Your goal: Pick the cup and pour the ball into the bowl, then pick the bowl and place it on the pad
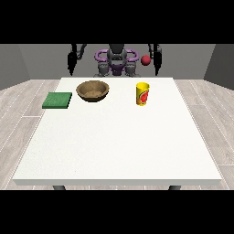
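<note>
Yellow cup point(142, 93), upright on counter point(119, 141): at 7 o'clock from nearer hand at view's right point(156, 64); finger state indiscernible.

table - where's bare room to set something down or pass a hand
The whole near stretch of the table, camera-side of the pad, bowl and cup, is bare. So are the bowl-to-cup gap and the strip right of the cup. Tightest: pad beside bowl.
</note>
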